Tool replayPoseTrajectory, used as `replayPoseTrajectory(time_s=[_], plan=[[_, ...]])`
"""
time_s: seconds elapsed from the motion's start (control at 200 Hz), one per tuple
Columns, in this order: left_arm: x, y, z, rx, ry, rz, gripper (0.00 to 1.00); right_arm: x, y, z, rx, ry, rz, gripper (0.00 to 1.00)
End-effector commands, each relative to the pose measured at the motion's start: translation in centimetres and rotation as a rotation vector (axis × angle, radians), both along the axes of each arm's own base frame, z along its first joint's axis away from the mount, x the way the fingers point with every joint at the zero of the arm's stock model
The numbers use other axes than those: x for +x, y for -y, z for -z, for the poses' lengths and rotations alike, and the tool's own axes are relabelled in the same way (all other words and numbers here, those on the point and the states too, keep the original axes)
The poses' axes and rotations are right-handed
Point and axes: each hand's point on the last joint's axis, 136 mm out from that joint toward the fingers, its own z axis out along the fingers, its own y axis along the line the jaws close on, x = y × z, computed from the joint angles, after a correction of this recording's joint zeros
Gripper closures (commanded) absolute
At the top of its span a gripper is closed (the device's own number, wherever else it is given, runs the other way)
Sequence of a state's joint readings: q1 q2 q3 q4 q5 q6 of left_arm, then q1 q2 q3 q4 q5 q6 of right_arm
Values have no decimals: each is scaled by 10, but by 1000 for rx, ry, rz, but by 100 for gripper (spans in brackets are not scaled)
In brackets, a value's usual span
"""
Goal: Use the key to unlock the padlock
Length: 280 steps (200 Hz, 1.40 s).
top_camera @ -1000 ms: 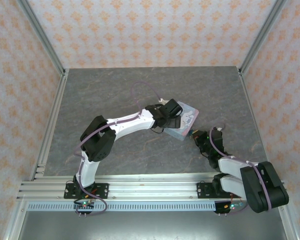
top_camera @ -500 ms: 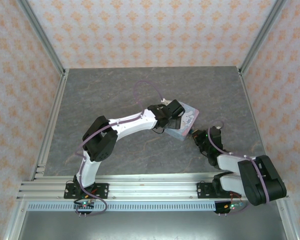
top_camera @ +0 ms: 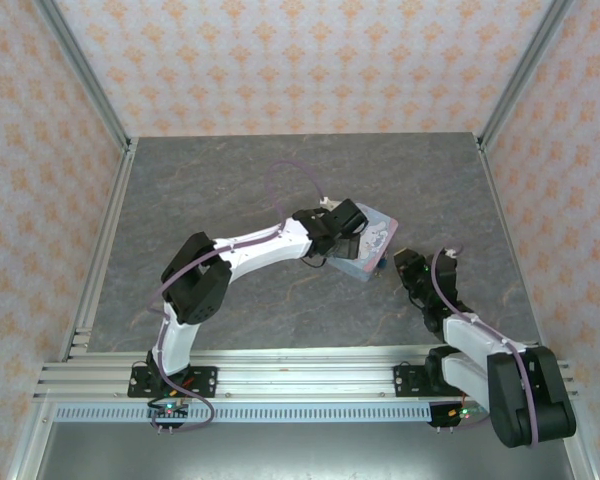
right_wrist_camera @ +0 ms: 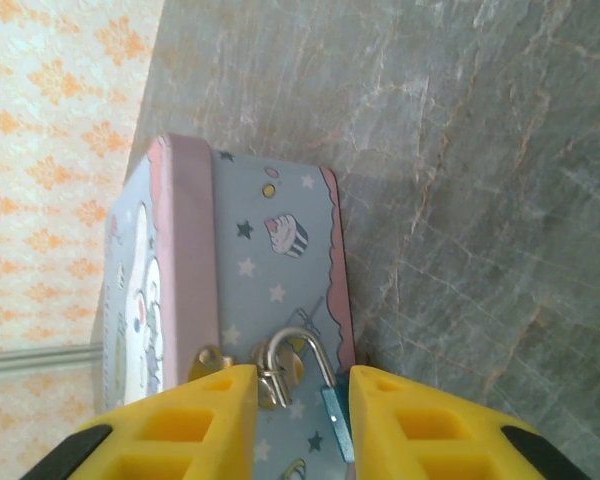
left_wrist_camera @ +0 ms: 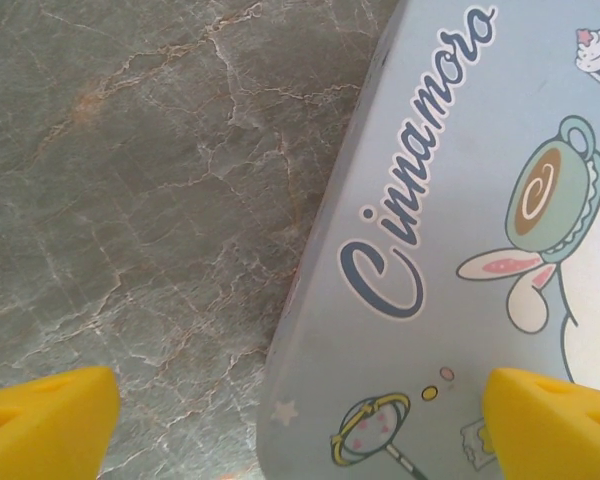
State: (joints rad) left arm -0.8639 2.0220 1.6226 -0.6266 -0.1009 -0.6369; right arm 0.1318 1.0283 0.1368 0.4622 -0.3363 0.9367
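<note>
The pastel tin (top_camera: 380, 232) with the cartoon dog lies mid-table. My left gripper (top_camera: 348, 228) hovers over its lid (left_wrist_camera: 450, 250), open wide (left_wrist_camera: 300, 420), one finger above the table and the other above the lid. The tiny teal padlock (right_wrist_camera: 337, 420) hangs at the hasp on the tin's front wall (right_wrist_camera: 270, 270), its silver shackle (right_wrist_camera: 300, 345) hooked through the brassy staple. My right gripper (right_wrist_camera: 302, 400) is open and narrow, with the padlock body between its fingers beside the right one. It stands at the tin's near right side (top_camera: 400, 262). The key is hidden.
Grey marble-patterned table (top_camera: 230, 190) stretches left and behind the tin. Aluminium frame posts (top_camera: 100, 270) and patterned walls close it in on three sides. The arms' mounting rail (top_camera: 300, 375) runs along the near edge.
My right gripper has drawn back a little to the right from the tin's front, and its arm has swung rightward. The left gripper stays over the lid.
</note>
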Motion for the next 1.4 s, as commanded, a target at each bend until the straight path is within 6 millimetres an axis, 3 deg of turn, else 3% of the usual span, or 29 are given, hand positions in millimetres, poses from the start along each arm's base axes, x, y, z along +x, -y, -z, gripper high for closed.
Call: replayPoseTrajectory(time_s=[0.0,0.135,0.14,0.31,0.395,0.515,0.801,0.856,1.056,1.131,1.296,1.371,1.396], plan=[[-10,-7,-26,-24,-2,23,6,-3,-11,6,-3,-32,-84,71],[-15,-5,-33,-60,-8,25,6,-2,-15,9,3,-42,-108,72],[-16,-5,-39,-71,1,27,6,-2,-15,9,4,-43,-108,72],[-19,-17,-60,-75,38,14,6,3,-24,7,39,-48,-143,94],[-20,-21,-64,-71,46,8,6,6,-29,4,62,-39,-154,100],[-21,-25,-65,-63,48,8,5,11,-39,-1,66,-29,-174,100],[-19,-37,-53,-21,40,-15,5,37,-101,-19,111,23,-285,100],[-17,-42,-50,-14,35,-25,5,43,-104,-24,127,41,-284,100],[-6,-57,-39,17,24,-60,5,33,-86,-43,64,64,-245,96],[-2,-61,-33,35,16,-63,5,25,-69,-48,26,66,-207,88],[7,-66,-21,87,10,-62,5,13,-39,-40,-43,26,-160,66],[10,-67,-23,96,16,-62,5,11,-37,-31,-54,4,-167,64],[11,-67,-11,117,-2,-60,5,11,-38,-28,-58,-6,-175,64]])
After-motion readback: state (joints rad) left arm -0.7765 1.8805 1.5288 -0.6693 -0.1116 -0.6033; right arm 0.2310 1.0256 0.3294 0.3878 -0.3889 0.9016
